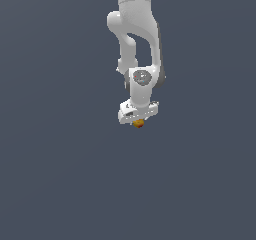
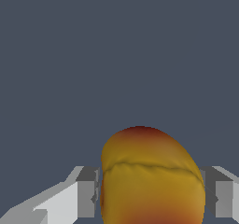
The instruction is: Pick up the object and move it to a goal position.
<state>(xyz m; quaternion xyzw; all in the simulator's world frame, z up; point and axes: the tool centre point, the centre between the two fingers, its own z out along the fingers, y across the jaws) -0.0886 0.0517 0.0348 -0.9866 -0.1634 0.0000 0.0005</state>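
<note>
The object [image 2: 151,178] is a roundish orange-yellow thing with a reddish patch, and it fills the space between my two grey fingers [image 2: 86,192] in the wrist view. Both pads press against its sides, so my gripper [image 2: 151,195] is shut on it. In the exterior view the object [image 1: 139,123] peeks out as a small orange spot just under the white gripper [image 1: 138,120], which hangs from the white arm pointing down. Most of the object is hidden there by the hand.
A plain dark grey-blue surface [image 1: 60,174] spreads all around. The white arm [image 1: 136,29] comes down from the upper middle of the exterior view. No other objects show.
</note>
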